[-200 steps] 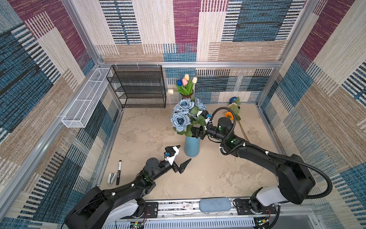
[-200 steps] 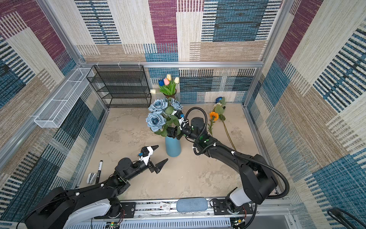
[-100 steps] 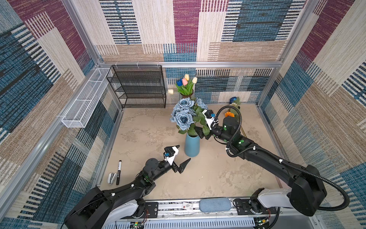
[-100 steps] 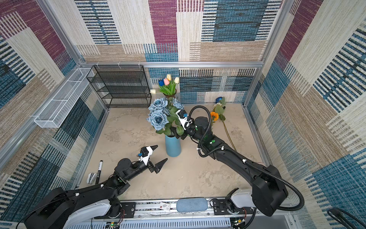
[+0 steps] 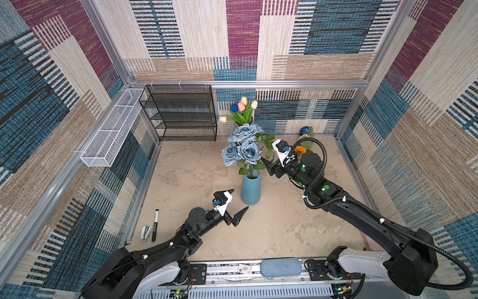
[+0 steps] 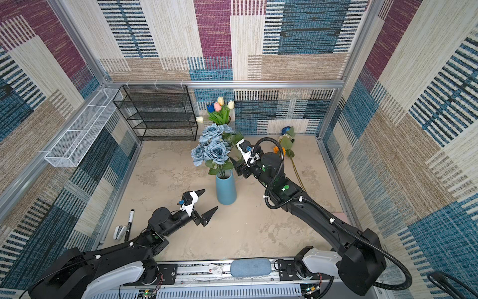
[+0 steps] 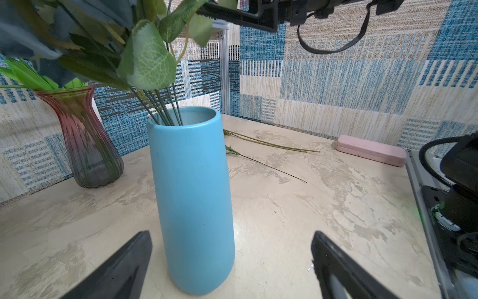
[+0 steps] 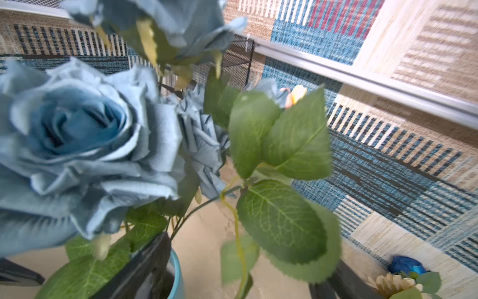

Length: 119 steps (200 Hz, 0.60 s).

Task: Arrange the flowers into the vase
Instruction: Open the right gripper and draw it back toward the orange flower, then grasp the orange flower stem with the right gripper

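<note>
**Sandy table, roses in the blue vase, more flowers to fetch**

Sandy table [image 5: 271,233], patchwork walls all around. The blue vase [image 5: 250,190] stands upright in the middle, and the dusty-blue rose bunch [image 5: 243,148] stands in it. My right gripper [image 5: 267,150] is up by the leaves with its jaws apart. Leaves hang between them, but nothing is pinched. My left gripper [image 5: 239,199] is low, just beside the vase, with its jaws wide apart and empty. The orange bloom [image 5: 300,149], deep-blue rose [image 5: 304,130] and cream sunflower [image 8: 393,284] lie on the table near the back wall, behind my right arm. The tulips [image 5: 243,107] stand in a glass vase [image 7: 85,145] at the back.

I think my job now is to pull my right jaws away. I should go slow and straight back, so no leaf gets caught and tips the vase. My left jaws can steady it if it wobbles.
</note>
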Motion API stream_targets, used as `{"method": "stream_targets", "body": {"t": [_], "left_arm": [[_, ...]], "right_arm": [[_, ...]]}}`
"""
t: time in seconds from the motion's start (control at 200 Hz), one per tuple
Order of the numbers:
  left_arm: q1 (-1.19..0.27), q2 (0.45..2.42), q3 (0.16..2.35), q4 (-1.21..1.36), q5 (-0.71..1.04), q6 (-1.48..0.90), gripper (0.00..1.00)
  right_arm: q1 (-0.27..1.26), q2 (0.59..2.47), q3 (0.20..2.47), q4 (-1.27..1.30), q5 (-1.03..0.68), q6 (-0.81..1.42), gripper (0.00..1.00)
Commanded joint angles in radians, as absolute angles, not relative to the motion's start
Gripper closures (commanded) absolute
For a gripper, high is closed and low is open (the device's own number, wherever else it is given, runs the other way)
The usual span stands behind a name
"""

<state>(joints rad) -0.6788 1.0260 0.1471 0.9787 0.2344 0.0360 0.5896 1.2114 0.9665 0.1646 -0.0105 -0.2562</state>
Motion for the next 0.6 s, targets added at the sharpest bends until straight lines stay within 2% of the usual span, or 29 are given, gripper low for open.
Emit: {"method": "stream_targets", "body": {"t": [0.0,0.135,0.205,0.291,0.396,0.516,0.591], "left_arm": [[-0.68,1.006,0.146,0.966,0.215,0.067,0.01],[-0.68,0.994,0.14,0.966,0.212,0.072,0.01],[-0.68,0.984,0.14,0.959,0.209,0.072,0.01],[-0.679,0.99,0.145,0.944,0.195,0.075,0.01],[-0.68,1.01,0.144,0.966,0.198,0.069,0.01],[-0.68,1.021,0.152,0.962,0.212,0.054,0.01],[-0.68,1.022,0.159,0.948,0.219,0.052,0.01]], "right_arm": [[0.569,1.189,0.966,0.221,0.044,-0.258,0.17],[0.5,1.123,0.902,0.327,0.081,-0.158,0.18],[0.43,1.087,0.861,0.374,0.103,-0.055,0.31],[0.285,1.094,0.86,0.328,0.028,0.099,0.37],[0.149,1.216,0.946,0.139,0.013,0.223,0.49],[0.065,1.399,1.044,-0.062,0.036,0.239,0.58],[0.004,1.522,1.097,-0.156,-0.023,0.242,0.64]]}}
